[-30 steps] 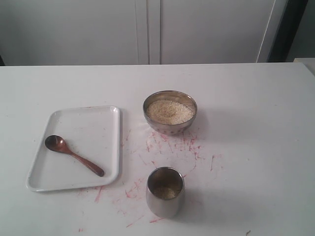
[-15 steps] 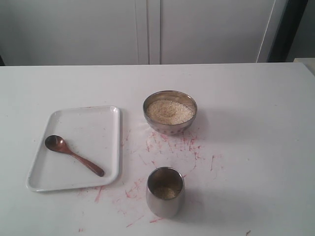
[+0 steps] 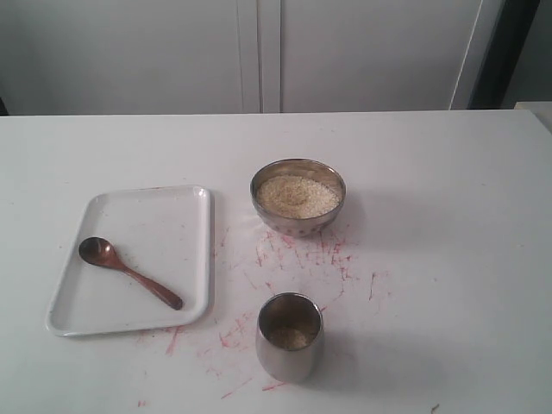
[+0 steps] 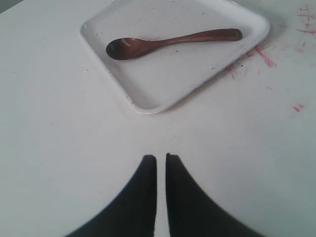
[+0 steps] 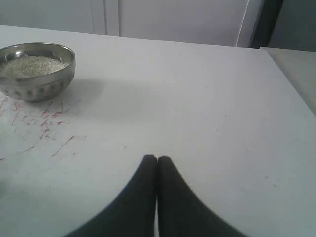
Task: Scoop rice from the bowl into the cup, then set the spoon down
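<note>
Well, rice point(image 3: 297, 195) in bowl point(image 3: 297, 226), cup point(image 3: 287, 362).

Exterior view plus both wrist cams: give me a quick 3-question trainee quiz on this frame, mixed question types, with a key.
1. True or false: the spoon lies on the white tray.
2. Multiple choice: in the exterior view, where does the cup stand relative to the bowl? A) nearer the camera B) farther from the camera C) inside it
3. Short answer: is the left gripper or the right gripper holding anything?

Key
1. True.
2. A.
3. No. Both are empty above the table.
</note>
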You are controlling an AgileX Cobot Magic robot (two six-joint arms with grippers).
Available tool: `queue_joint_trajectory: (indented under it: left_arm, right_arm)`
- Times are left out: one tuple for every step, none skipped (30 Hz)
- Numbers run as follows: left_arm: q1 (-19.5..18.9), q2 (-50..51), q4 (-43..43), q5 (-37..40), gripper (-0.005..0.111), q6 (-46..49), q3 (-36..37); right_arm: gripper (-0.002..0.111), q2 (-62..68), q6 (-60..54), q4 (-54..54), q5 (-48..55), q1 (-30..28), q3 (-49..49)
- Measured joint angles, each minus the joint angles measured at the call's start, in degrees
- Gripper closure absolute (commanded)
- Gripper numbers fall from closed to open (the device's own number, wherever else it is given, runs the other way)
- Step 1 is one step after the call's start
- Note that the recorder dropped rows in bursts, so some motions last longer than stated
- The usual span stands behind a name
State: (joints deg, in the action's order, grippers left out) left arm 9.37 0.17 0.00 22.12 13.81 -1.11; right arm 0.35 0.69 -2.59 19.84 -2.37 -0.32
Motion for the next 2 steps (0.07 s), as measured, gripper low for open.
queue_joint_trajectory:
  left_arm:
    - [0.0, 0.0, 0.0, 0.0, 0.092, 0.0, 0.0]
    - [0.0, 0.0, 0.0, 0.0, 0.092, 0.0, 0.0]
  right_arm:
    - [0.108, 0.0, 0.0, 0.0, 0.0, 0.0, 0.0]
    - [0.108, 0.0, 0.0, 0.0, 0.0, 0.0, 0.0]
